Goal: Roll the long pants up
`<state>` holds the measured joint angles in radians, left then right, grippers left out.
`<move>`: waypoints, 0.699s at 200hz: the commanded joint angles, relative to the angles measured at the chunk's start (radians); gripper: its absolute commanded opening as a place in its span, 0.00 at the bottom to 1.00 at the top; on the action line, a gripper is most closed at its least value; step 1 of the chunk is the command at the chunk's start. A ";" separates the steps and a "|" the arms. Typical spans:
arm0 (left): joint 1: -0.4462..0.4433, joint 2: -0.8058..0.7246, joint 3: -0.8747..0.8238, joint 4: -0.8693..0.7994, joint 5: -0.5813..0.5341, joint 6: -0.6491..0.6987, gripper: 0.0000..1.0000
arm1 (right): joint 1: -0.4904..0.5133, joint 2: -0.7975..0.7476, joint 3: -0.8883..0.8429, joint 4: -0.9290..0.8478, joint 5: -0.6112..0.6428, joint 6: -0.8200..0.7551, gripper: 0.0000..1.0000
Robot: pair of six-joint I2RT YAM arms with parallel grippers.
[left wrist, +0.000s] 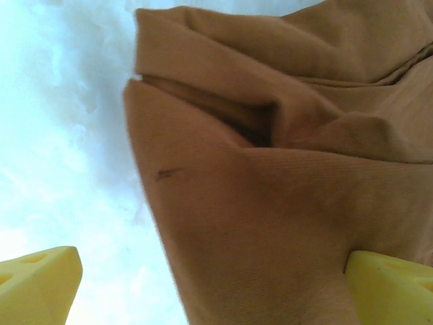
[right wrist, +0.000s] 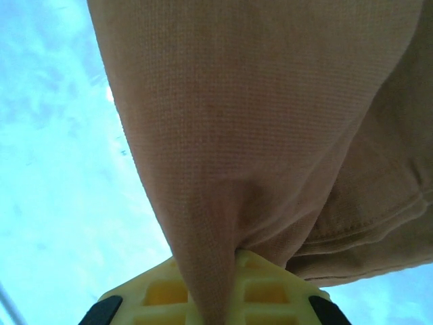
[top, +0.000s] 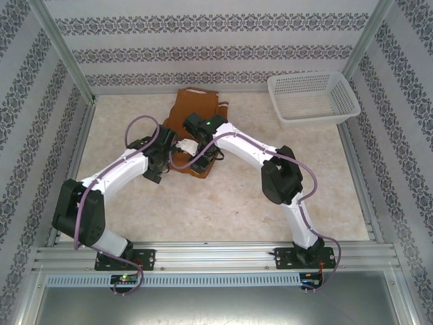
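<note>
The long pants [top: 196, 112], left of the basket [top: 314, 121], look limp, best pinched at folds; the right gripper [right wrist: 213, 284] has its jaws clamped on them, the left gripper [left wrist: 215, 288] gapes.

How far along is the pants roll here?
Done: the long pants still lie stretched out lengthwise, not bundled. In hand: the right hand pinches a fold of cloth; the left hand stands open over the cloth. Left: no tight roll shows yet, so most rolling is to come.
</note>
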<state>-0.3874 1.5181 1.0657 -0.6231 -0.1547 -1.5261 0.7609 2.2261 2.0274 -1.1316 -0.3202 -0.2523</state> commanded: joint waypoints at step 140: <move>-0.025 0.186 -0.051 0.161 -0.055 0.012 0.00 | -0.049 -0.110 -0.018 -0.052 -0.253 0.155 0.19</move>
<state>-0.3923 1.6428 1.0111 -0.4335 -0.2287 -1.5276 0.7006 2.2230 1.9869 -1.2179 -0.5468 -0.1284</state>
